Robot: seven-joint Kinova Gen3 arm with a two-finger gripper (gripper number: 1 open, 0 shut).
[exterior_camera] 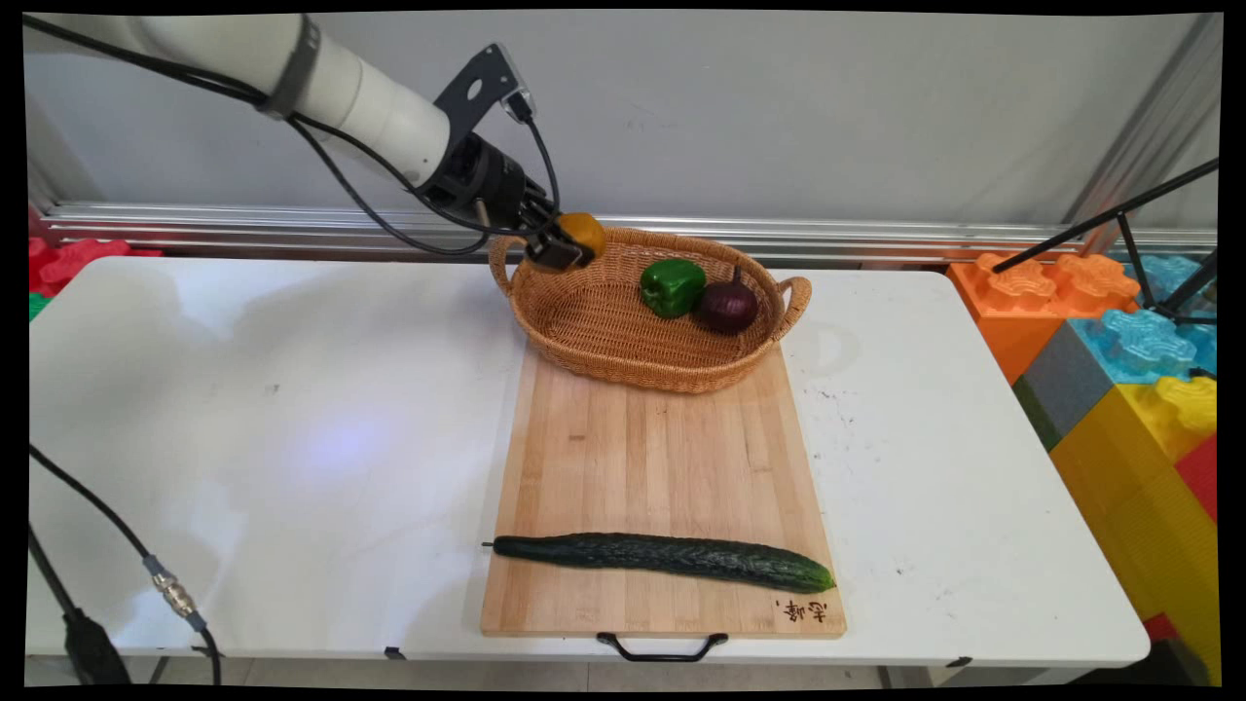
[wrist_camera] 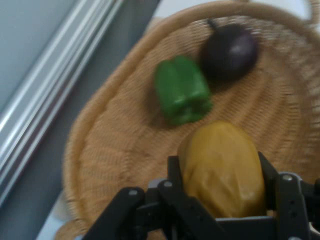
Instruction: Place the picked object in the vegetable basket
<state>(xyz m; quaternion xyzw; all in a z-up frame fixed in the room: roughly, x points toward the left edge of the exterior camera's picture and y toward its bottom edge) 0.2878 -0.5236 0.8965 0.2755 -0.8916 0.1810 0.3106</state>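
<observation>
While the cucumber [exterior_camera: 664, 561] lies lengthwise across the near end of the wooden cutting board [exterior_camera: 662, 467] on the white tabletop [exterior_camera: 273, 438], the wicker basket [exterior_camera: 594, 326] sits on the board's far end. Reaching in from the upper left, the arm slants down over the basket's far-left rim. Its gripper [exterior_camera: 565, 248] has the fingers [wrist_camera: 175, 172] clamped on a yellow-orange fruit [wrist_camera: 222, 167], held above the basket's floor. Farther inside lie a green pepper [exterior_camera: 672, 286] and, touching it, a purple onion [exterior_camera: 727, 306].
</observation>
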